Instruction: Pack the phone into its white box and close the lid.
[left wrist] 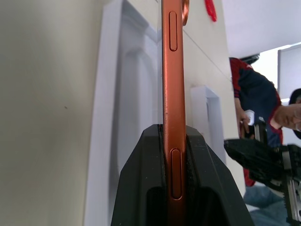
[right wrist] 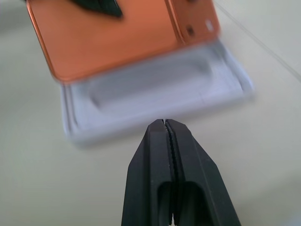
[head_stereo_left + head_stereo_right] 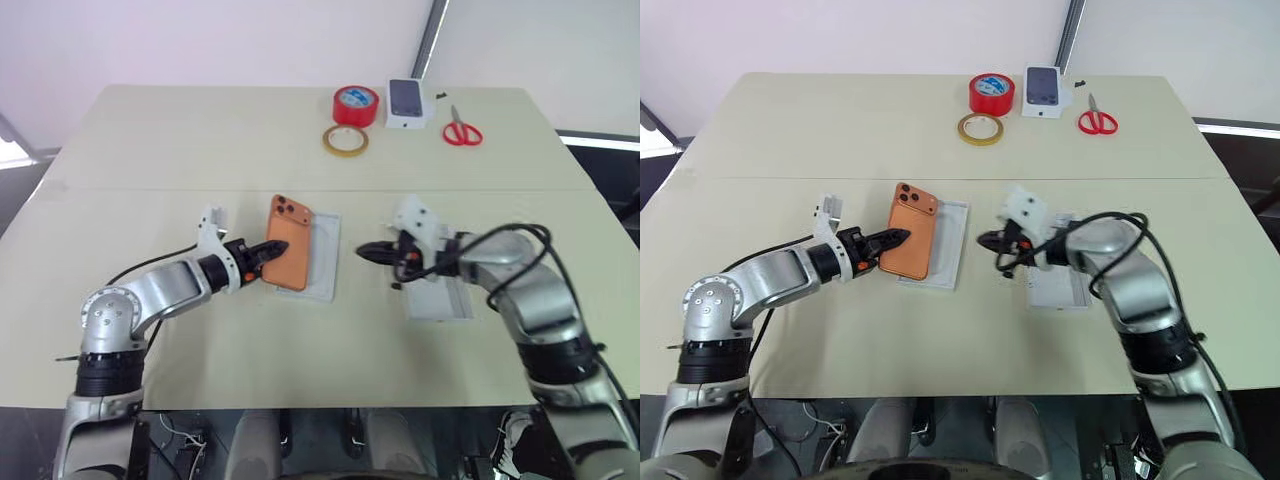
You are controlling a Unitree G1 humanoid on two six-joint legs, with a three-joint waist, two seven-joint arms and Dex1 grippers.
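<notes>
Nearest, at lower left of the head view, the left gripper (image 3: 268, 250) pinches the slim orange smartphone (image 3: 289, 242) by one long edge, above a white recessed tray (image 3: 322, 258) at centre. The right gripper (image 3: 372, 254), shut and empty, hovers beside. Next: lowering the phone squarely.

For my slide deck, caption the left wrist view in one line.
Left gripper clamps the orange phone by its edge beside a white insert.

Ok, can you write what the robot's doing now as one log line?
left gripper: shut on phone | phone: over white insert | right gripper: shut, empty | white box: empty
</notes>
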